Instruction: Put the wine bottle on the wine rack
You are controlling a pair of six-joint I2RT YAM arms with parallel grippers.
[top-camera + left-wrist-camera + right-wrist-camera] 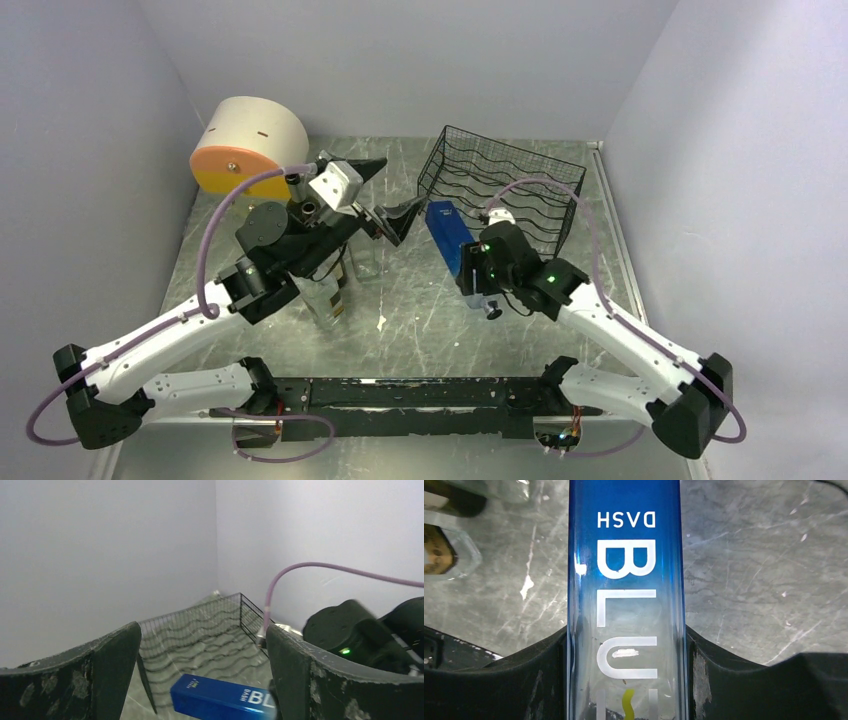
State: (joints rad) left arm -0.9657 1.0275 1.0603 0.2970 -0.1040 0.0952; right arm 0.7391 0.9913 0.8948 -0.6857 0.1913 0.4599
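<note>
1. The right gripper (468,268) pinches the blue wine bottle (446,235), holding it level just beside the wine rack (510,185), not yet on it.
2. The left gripper (390,195) hangs nearby, jaws spread wide and empty.
3. What remains, by my judgement, is to lay the bottle in a rack row and release it.

Quick tally: one blue bottle (447,235), one black wire rack (500,180), one cream drum (250,140) with an orange face. Two arms, the left arm (170,340) and the right arm (620,330). There are also clear glass bottles (326,300) under the left one, at least two, can't count them properly.
</note>
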